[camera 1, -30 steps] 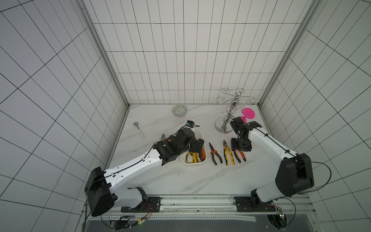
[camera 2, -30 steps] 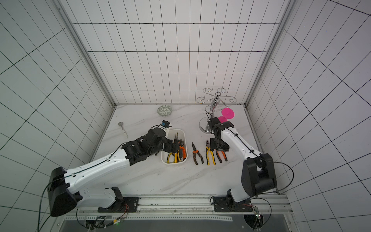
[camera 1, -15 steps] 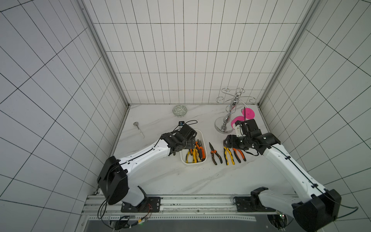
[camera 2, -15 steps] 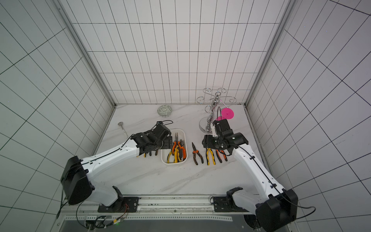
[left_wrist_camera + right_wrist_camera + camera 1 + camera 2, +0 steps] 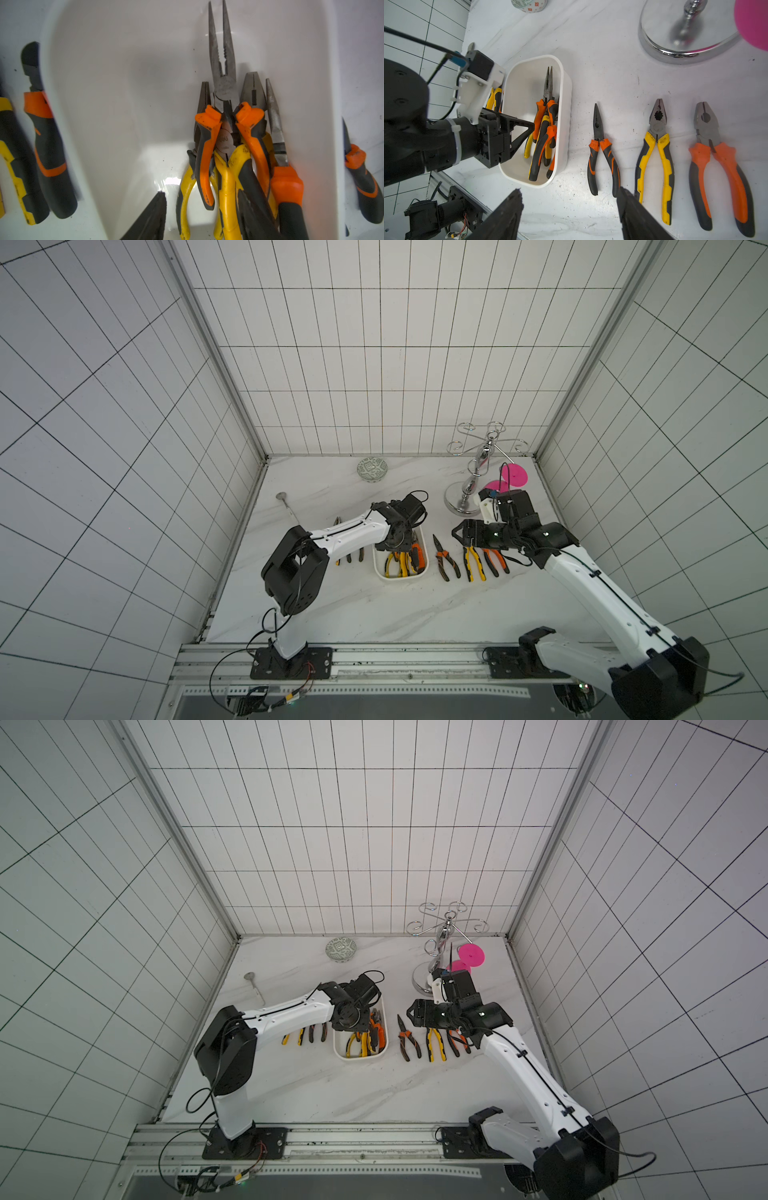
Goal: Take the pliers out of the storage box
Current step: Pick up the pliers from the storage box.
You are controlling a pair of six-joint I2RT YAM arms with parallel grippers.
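The left fingers (image 5: 529, 124) reach into the storage box (image 5: 564, 68), against the pliers (image 5: 544, 128) heaped along its right side; whether they pinch anything I cannot tell. The right fingers (image 5: 508, 216) hang spread and empty over the tabletop (image 5: 612, 72), above three laid-out pairs (image 5: 657, 127) right of the box.

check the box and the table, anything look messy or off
Only the pliers left in the storage box: they lie crossed and stacked against one long wall. The pairs already on the table lie apart, side by side. Nothing looks spilled or broken.
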